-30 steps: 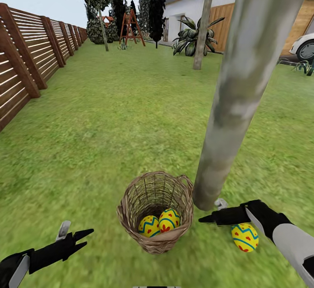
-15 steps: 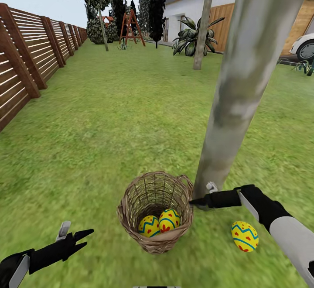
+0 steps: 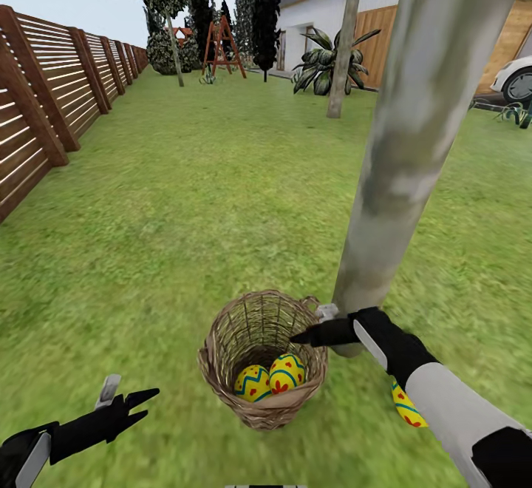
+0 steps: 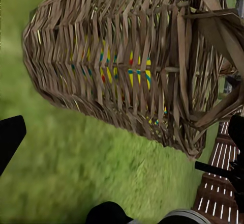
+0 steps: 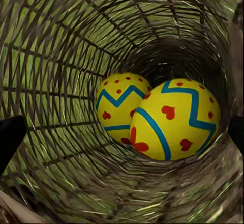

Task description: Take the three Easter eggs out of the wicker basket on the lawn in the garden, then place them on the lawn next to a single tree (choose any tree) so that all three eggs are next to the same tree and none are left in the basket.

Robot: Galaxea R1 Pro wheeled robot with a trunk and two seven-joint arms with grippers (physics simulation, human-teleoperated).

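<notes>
The wicker basket (image 3: 262, 358) stands on the lawn (image 3: 185, 200) just left of the thick pale tree (image 3: 414, 140). Two yellow Easter eggs (image 3: 253, 383) (image 3: 287, 372) lie in its bottom; the right wrist view looks down on them (image 5: 119, 107) (image 5: 175, 119) inside the weave (image 5: 61, 56). A third egg (image 3: 405, 405) lies on the grass by the trunk's foot, partly hidden by my right arm. My right gripper (image 3: 310, 325) hangs open over the basket's right rim, holding nothing. My left gripper (image 3: 131, 392) is open, low to the basket's left; its wrist view shows the basket's side (image 4: 127, 66).
A brown slat fence (image 3: 44, 96) runs along the left. Further back stand a thin-trunked tree (image 3: 343, 44), dark trees (image 3: 264, 15), a red ladder (image 3: 222, 44), a leafy plant (image 3: 321, 66), a house and a white car (image 3: 517, 78). Open grass stretches ahead.
My right gripper has moved left and up, from beside the egg on the grass to above the basket's right rim. The left arm and the eggs have stayed put.
</notes>
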